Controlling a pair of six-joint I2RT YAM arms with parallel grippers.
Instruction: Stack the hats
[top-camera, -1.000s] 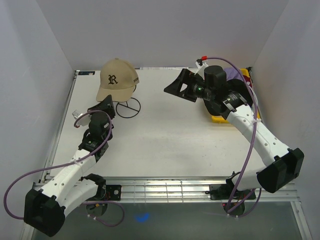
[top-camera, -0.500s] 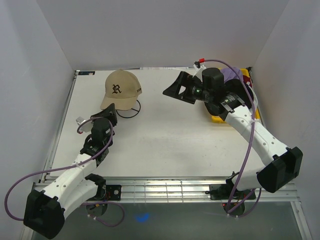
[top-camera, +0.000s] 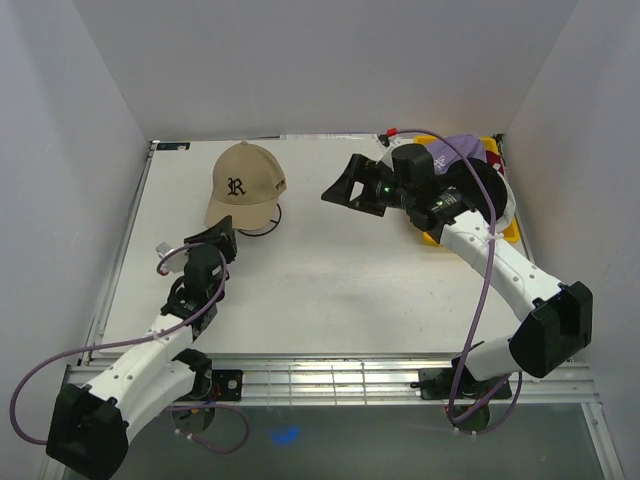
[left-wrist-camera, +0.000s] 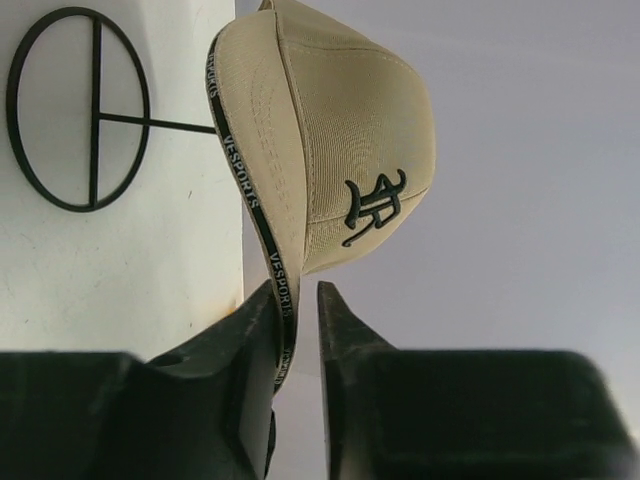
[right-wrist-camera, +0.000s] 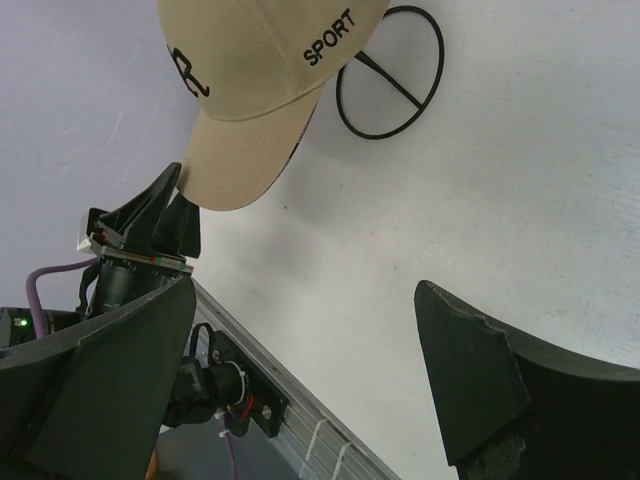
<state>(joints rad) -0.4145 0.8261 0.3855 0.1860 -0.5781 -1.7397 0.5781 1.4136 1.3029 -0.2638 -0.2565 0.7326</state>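
White table's (top-camera: 330, 280) tan cap (top-camera: 245, 185) has sunk lower.

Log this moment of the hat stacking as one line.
tan hat: on wire stand | left fingers: astride its brim, grip unclear | right fingers: open, empty | lavender hat: at yellow bin, far right

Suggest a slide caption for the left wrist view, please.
Tan cap on wire stand, brim between slightly parted jaws of left gripper.

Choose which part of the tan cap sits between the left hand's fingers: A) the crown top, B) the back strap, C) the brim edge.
C: in the left wrist view, the lettered brim edge of the tan cap runs down into the gap of the left hand.
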